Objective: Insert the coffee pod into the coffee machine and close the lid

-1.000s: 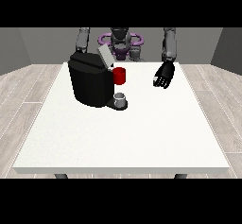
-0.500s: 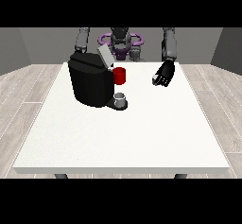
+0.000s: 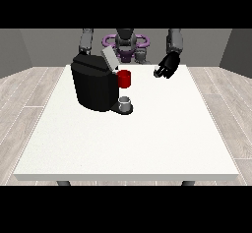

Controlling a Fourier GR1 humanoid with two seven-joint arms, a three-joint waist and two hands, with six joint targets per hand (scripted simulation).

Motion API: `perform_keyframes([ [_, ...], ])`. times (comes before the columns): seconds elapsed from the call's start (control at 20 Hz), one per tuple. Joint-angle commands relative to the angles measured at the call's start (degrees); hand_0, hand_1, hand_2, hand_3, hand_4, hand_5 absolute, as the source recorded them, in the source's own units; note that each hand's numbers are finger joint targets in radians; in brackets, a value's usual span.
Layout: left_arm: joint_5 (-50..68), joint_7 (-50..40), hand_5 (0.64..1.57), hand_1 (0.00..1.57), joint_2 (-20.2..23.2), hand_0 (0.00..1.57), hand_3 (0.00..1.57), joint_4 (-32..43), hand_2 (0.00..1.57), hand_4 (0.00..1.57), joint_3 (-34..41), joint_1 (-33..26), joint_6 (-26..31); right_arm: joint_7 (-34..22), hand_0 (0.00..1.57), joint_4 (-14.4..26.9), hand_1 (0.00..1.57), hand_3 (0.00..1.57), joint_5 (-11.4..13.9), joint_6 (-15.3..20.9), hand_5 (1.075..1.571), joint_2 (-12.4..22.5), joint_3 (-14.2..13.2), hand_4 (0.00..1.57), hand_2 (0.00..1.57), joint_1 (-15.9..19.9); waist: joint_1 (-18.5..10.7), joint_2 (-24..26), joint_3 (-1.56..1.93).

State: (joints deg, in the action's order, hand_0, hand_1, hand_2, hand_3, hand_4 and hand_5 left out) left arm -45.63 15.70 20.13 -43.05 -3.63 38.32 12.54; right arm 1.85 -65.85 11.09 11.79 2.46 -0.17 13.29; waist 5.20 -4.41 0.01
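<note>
white table [image 3: 147,138] | coffee machine [image 3: 93,84] lid [image 3: 109,58] up | hand [image 3: 167,66] raised

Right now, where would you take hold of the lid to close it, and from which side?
Take the lid at its raised free end, from above and the left in the picture. It tilts up from the top of the coffee machine, so pushing that end to the right in the picture and down should probably shut it.

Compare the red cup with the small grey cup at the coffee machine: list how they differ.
The red cup is bright red, while the grey cup is pale grey. The red cup looks larger than the grey cup. The red cup sits higher, beside the machine's raised lid; the grey cup stands lower, on the dark base at the machine's foot. Both are upright and close against the black coffee machine.
</note>
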Motion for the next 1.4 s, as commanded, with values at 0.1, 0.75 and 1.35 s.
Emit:
perform_keyframes([
  [0.1, 0.5, -4.1, 1.571, 1.40, -2.2, 1.40, 1.33, -0.6, 1.39, 0.54, 0.7, 3.2, 5.3, -3.1, 0.00, -1.9, 0.00, 0.00, 1.3, 0.0, 1.571, -1.6, 2.4, 0.00, 0.00, -0.1, 1.8, 3.3, -0.01],
  [0.75, 4.5, -7.8, 1.571, 0.96, 2.9, 0.96, 1.36, -0.7, 1.16, 0.52, 9.4, 18.9, 10.9, 1.9, 0.00, -4.8, 0.00, 0.00, -1.9, -3.5, 1.571, -0.3, 0.7, 0.00, 0.00, 3.9, 7.8, -2.5, -0.01],
  [1.35, 4.3, -13.4, 1.571, 1.25, 4.6, 1.25, 1.25, 2.3, 1.30, 0.48, 11.7, 29.4, 12.4, -5.5, 0.00, -8.1, 0.00, 0.00, -0.2, -0.8, 1.571, -0.2, 0.4, 0.26, 0.00, 11.1, 11.6, -7.3, -0.02],
])
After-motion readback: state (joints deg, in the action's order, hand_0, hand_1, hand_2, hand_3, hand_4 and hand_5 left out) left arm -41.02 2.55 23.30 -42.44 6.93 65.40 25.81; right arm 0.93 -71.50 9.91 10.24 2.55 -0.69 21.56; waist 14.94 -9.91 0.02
